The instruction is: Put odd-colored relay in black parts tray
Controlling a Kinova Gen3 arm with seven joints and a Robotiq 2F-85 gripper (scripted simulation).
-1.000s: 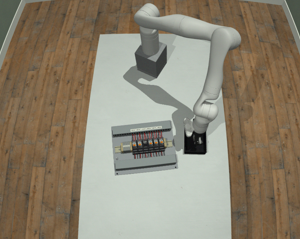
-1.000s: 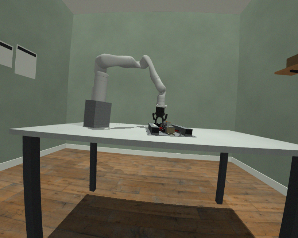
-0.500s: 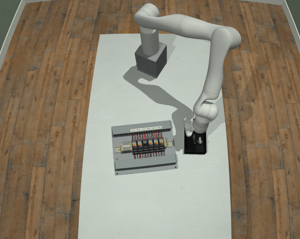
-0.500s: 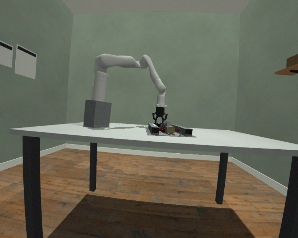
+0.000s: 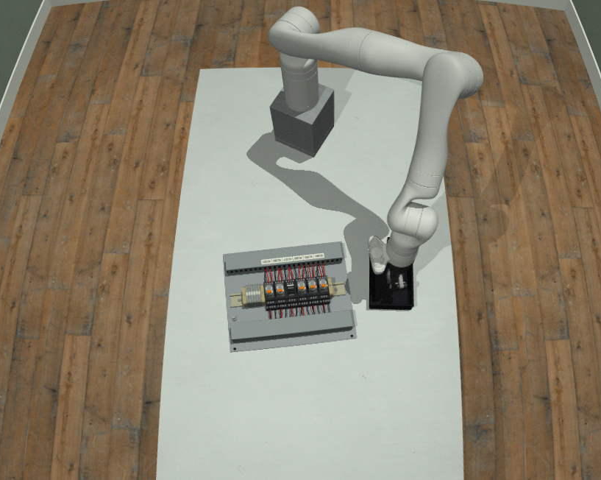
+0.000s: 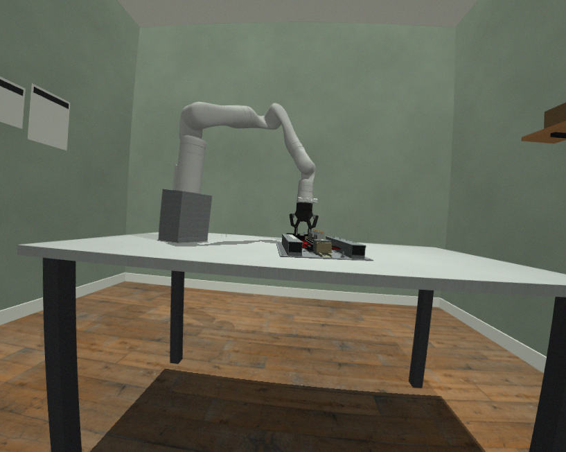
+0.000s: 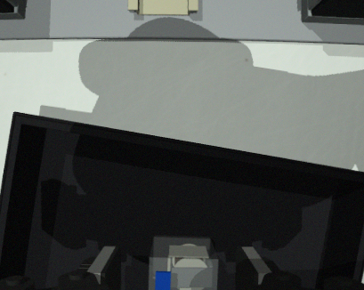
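Note:
The relay with the blue button (image 7: 183,266) lies in the black parts tray (image 5: 390,291), which the wrist view shows close up (image 7: 184,200). My gripper (image 7: 178,268) hangs low over the tray with its fingers on either side of the relay. A gap shows on both sides, so it is open and grips nothing. It also shows in the overhead view (image 5: 395,281) and the side view (image 6: 303,226). The relay panel (image 5: 289,295) lies flat on the table left of the tray, with several orange-button relays and one empty socket (image 5: 290,289).
The arm's grey base block (image 5: 301,119) stands at the far end of the white table. The panel's right edge (image 7: 180,20) lies a short way from the tray. The table's right edge is close beyond the tray.

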